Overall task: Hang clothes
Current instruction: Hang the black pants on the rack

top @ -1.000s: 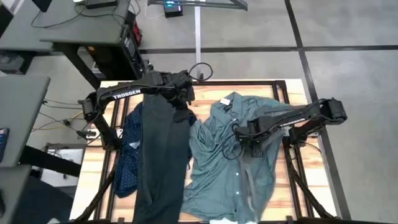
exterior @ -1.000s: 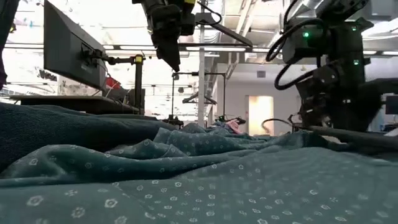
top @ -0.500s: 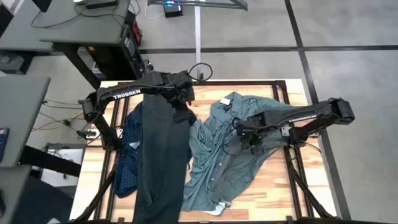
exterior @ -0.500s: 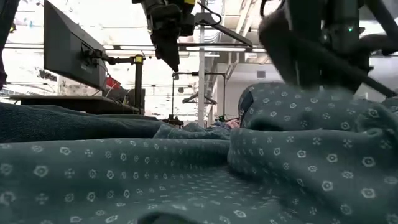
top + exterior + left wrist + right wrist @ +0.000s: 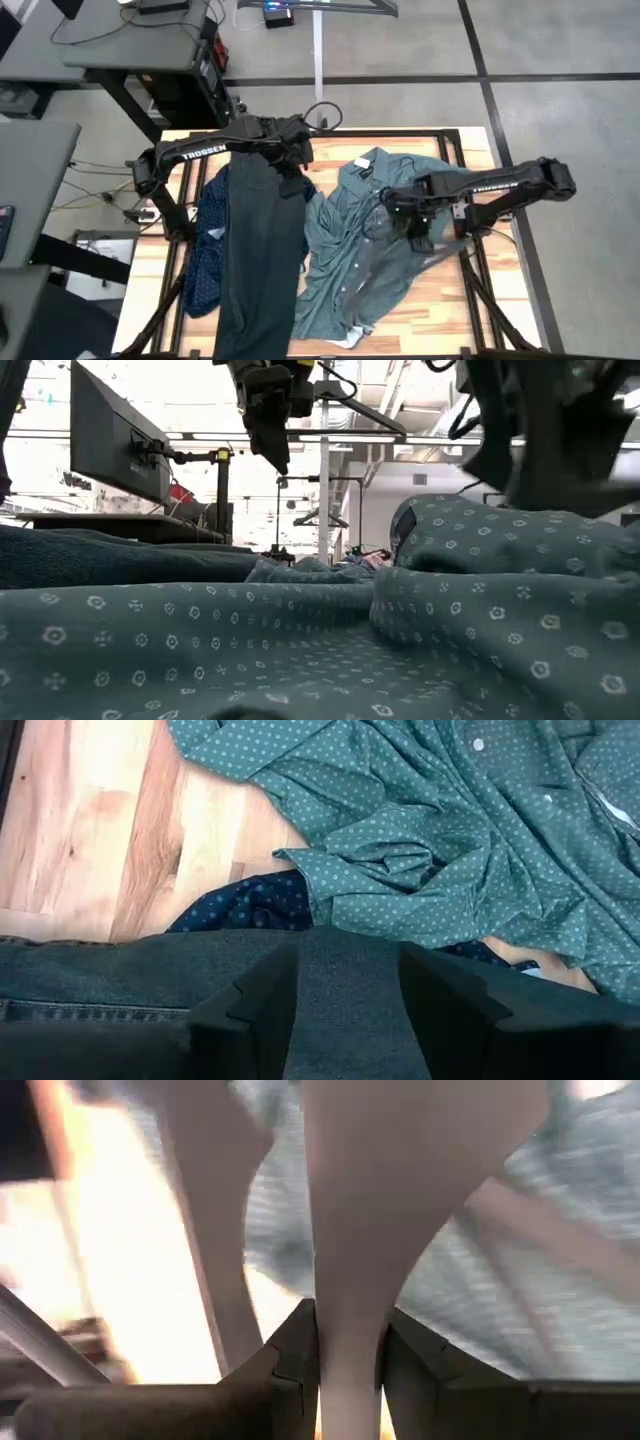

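High view shows your right hand (image 5: pixel 424 232) clenched on the teal shirt (image 5: pixel 350 260), lifting its right side off the surface (image 5: pixel 440 310). Your left hand (image 5: pixel 292 172) is open above the jeans (image 5: pixel 260 260), which run lengthwise toward you, navy shirt (image 5: pixel 208 250) beneath.

The left arm is stretched across the far side of the table, its left gripper (image 5: pixel 291 172) open and empty above the jeans (image 5: pixel 258 250). The right arm is reached in from the right edge, its right gripper (image 5: pixel 420 222) closed on a pinched fold of the teal-green shirt (image 5: pixel 350 270).
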Robot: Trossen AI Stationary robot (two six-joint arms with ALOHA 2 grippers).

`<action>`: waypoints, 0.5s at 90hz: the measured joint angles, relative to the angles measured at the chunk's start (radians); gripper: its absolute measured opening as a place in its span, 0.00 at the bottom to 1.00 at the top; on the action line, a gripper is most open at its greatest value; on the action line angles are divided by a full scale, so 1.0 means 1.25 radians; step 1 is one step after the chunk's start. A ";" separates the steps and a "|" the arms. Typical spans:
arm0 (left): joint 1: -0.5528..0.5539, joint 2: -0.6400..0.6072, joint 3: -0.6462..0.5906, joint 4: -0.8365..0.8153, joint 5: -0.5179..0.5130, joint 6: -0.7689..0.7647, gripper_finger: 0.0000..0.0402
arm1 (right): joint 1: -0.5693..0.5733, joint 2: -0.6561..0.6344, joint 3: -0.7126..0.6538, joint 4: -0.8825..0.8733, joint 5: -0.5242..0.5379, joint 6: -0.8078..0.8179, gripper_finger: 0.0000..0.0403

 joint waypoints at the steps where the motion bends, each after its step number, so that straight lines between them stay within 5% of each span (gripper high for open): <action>1: 0.000 0.000 0.000 0.000 0.000 0.000 0.39 | -0.002 0.000 0.001 0.000 -0.007 0.001 0.16; 45: 0.000 0.000 0.000 0.007 0.000 0.001 0.39 | -0.062 0.000 0.005 -0.007 0.164 0.032 0.16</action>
